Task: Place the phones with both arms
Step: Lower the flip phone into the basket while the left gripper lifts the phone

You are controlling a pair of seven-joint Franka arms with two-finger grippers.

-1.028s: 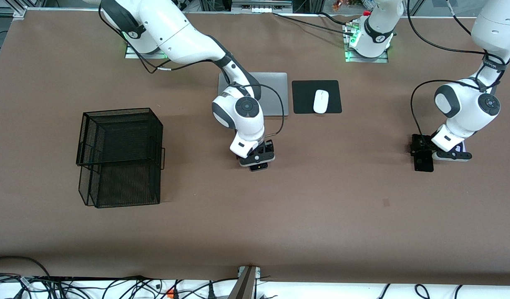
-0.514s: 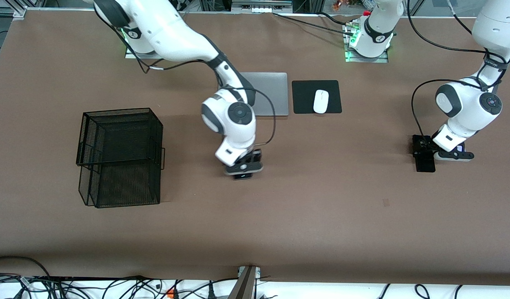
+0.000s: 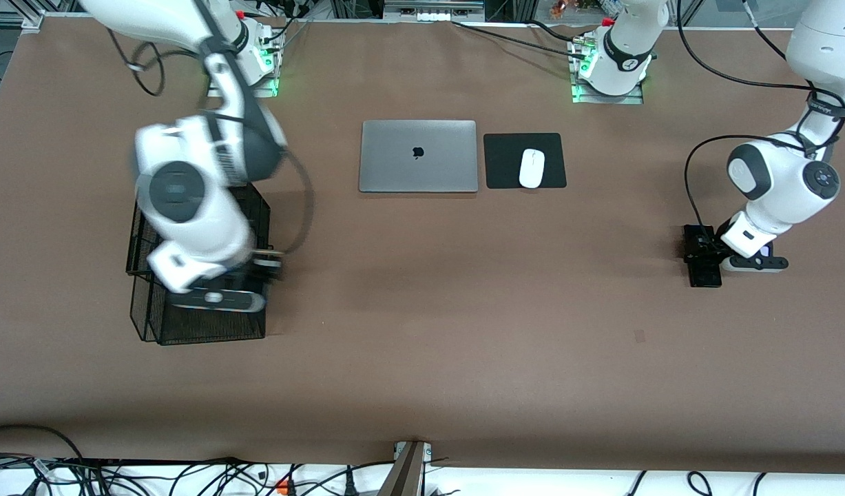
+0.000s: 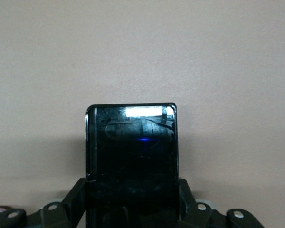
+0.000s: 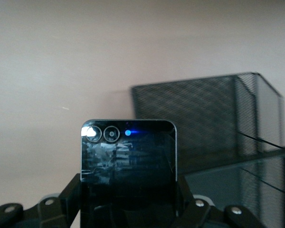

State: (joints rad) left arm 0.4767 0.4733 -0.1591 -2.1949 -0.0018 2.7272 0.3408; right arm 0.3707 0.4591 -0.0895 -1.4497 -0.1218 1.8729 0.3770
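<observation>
A glossy black folded phone (image 4: 131,161) lies flat on the matte brown table (image 3: 422,358), the left gripper (image 3: 706,253) clamped on it. Over the black wire-mesh basket (image 3: 209,327), the right gripper (image 5: 128,209) grips a second glossy, squarish phone (image 5: 128,166).

A squarish black folded phone (image 4: 131,161) is clamped low over the table, well apart from the laptop (image 3: 418,156). A second black phone (image 5: 128,171), with two camera lenses, is held over the mesh basket (image 3: 202,272).

The right tool (image 3: 219,301) has swung with its phone (image 5: 128,173) from mid-bench to over the mesh basket (image 3: 196,327). The left tool (image 3: 704,249) has clamped its black phone (image 3: 704,275).
</observation>
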